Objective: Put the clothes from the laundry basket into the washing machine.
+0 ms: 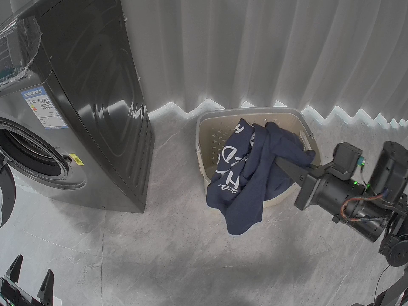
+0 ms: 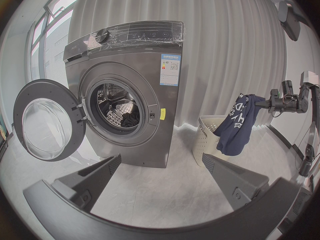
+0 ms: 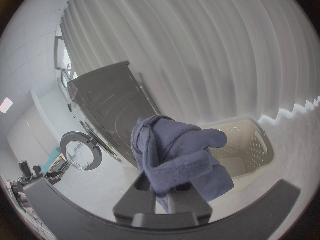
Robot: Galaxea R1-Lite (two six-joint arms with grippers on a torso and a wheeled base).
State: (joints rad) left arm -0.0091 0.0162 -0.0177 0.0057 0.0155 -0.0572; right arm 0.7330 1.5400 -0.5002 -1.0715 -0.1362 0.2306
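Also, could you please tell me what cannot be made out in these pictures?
Basket floor: partly covered by the navy garment, head view.
Dark item in the washer drum: too small to identify, left wrist view.
Washer door: cut off by the left edge, head view.

R end effector [image 1: 285, 165] pinching navy garment [image 1: 246, 171], L end effector [image 2: 160, 157] low, jaws spread
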